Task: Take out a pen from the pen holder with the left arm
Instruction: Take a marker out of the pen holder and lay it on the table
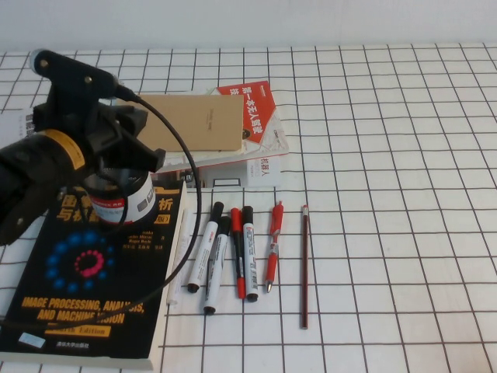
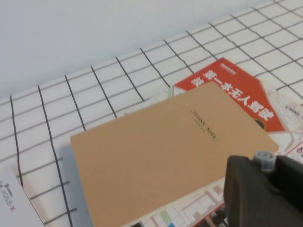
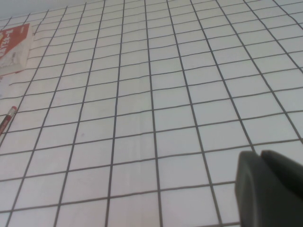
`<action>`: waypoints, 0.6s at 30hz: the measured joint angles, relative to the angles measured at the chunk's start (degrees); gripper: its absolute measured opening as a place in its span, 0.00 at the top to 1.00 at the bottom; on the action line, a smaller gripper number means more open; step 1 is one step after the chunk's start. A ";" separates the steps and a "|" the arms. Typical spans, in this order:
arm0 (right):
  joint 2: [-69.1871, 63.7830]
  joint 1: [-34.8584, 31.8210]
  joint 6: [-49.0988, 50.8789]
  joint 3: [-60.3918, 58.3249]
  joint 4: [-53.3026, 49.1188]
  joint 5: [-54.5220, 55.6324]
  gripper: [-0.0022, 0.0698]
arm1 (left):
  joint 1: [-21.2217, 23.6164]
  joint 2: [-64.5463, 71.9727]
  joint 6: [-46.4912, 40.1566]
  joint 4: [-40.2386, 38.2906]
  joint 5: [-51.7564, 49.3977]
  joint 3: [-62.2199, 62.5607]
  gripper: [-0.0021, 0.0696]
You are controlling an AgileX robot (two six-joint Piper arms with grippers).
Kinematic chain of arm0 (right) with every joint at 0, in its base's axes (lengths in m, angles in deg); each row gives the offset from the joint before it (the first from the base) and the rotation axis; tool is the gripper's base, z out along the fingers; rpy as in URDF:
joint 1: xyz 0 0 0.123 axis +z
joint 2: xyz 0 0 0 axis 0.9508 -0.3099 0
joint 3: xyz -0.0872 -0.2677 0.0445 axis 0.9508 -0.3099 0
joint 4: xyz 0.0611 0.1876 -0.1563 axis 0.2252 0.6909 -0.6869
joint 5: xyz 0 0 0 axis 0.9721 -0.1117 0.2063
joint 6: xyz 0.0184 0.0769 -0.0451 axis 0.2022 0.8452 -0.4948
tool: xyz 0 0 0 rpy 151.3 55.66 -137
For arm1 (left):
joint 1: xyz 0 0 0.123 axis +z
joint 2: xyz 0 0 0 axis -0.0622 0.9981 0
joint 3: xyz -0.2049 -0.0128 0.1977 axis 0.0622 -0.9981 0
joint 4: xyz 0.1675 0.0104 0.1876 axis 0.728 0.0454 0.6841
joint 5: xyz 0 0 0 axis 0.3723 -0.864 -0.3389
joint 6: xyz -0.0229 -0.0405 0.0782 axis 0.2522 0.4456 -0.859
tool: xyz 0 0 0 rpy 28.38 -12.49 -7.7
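Observation:
The pen holder (image 1: 126, 203), a dark cylinder with a white and red label, stands on a black textbook (image 1: 85, 287) at the left of the high view. My left gripper (image 1: 116, 169) hangs right over the holder and hides its mouth. In the left wrist view the left gripper (image 2: 265, 174) is shut on a pen (image 2: 264, 160), whose grey-blue end pokes up between the dark fingers (image 2: 244, 189). My right gripper (image 3: 261, 156) is shut with nothing in it, low over bare grid tabletop, and is out of the high view.
Several pens and markers (image 1: 242, 250) and a dark red pencil (image 1: 304, 264) lie in a row right of the textbook. Behind the holder a brown notebook (image 1: 194, 123) lies on a red book (image 1: 260, 109) and a white booklet (image 1: 260, 167).

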 joint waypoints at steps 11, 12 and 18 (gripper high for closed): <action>0.00 0.00 0.00 0.00 0.00 0.00 0.99 | -0.09 -11.44 7.74 10.38 -3.53 4.21 0.89; 0.00 0.00 0.00 0.00 0.00 0.00 0.99 | -0.36 -12.46 11.91 12.18 -4.92 4.80 0.89; 0.00 0.00 0.00 0.00 0.00 0.00 0.99 | -4.49 -16.06 32.75 22.76 -17.66 7.91 0.89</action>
